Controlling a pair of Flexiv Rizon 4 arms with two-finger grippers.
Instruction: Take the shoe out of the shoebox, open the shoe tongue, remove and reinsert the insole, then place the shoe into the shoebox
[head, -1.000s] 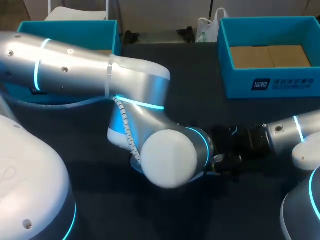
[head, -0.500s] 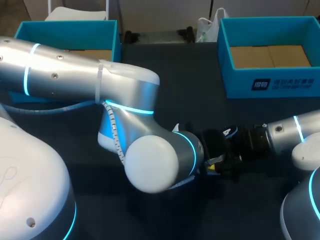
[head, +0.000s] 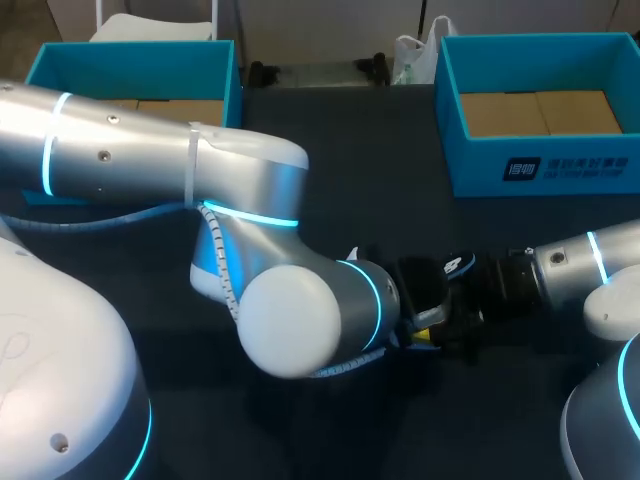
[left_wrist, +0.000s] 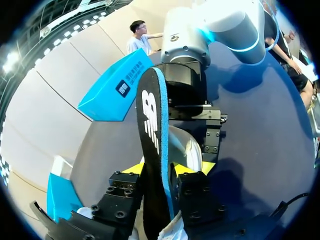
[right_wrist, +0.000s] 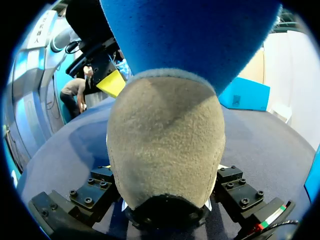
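Clamping the insole (left_wrist: 150, 165) edgewise by one end, the left jaws hold it out toward the shoe (right_wrist: 165, 145), whose rounded suede end the right jaws grip from both sides, near the middle of the tabletop (head: 350, 170). The insole looks light and bendy, best pinched low; the shoe's padded end seems a firm, non-slip hold.

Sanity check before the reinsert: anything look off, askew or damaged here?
Nothing stands out. The insole stands on edge, clamped in the left gripper, and the right gripper is shut on one end of the shoe. Nothing looks torn or spilled.
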